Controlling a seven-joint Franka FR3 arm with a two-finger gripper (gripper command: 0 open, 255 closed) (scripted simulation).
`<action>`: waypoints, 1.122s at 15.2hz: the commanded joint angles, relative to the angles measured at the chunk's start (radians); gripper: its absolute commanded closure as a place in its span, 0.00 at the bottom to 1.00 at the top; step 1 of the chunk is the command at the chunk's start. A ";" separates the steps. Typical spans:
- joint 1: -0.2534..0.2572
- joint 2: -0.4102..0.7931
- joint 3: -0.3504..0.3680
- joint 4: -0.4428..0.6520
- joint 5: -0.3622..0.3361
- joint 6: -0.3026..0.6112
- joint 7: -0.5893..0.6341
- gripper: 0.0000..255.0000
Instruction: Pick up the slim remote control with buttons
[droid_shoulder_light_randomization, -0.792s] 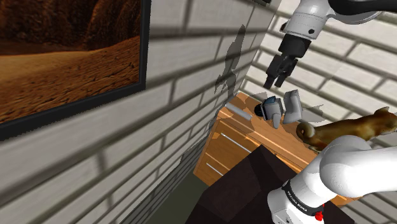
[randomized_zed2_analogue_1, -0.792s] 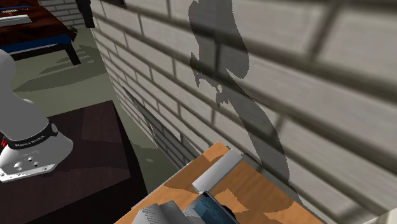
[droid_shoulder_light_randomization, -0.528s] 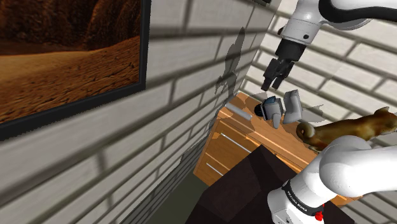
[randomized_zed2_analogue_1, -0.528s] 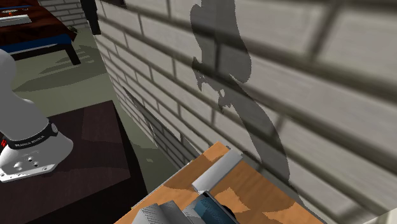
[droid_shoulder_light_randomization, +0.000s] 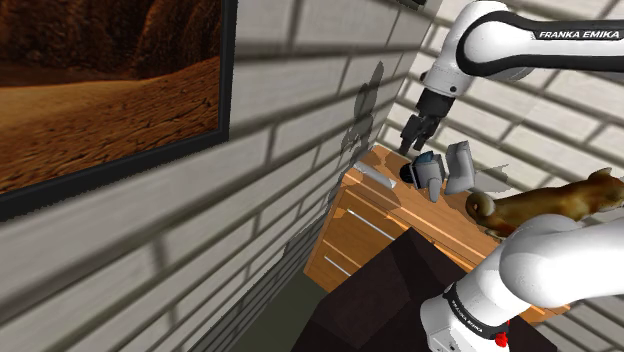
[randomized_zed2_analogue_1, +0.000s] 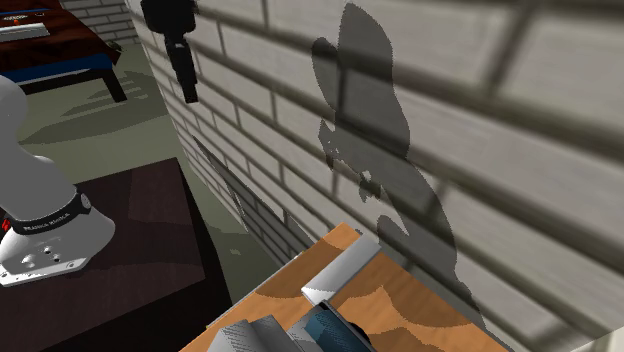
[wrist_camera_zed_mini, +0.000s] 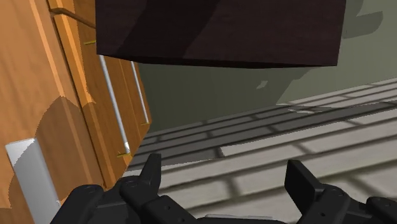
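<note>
Glossy white, rounded arm (droid_shoulder_light_randomization: 500, 35) with dark "FRANKA EMIKA" lettering at the shoulder view's upper right, plus dark joints. The gripper (droid_shoulder_light_randomization: 408, 146) is all black, with blocky fingers (wrist_camera_zed_mini: 300, 181). At the second exterior view's left, the white base (randomized_zed2_analogue_1: 35, 160) has a black lettered band with tiny screws underneath.

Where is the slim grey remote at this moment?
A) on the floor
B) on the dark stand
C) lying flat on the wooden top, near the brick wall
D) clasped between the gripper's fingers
C: the remote lies flat on the wooden top, and the open gripper hangs clear of it.
</note>
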 joint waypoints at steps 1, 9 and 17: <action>-0.013 0.044 -0.030 -0.004 -0.019 0.054 -0.040 0.00; -0.047 0.274 -0.139 0.015 -0.051 0.279 -0.187 0.00; -0.071 0.560 -0.228 0.125 0.007 0.464 -0.361 0.00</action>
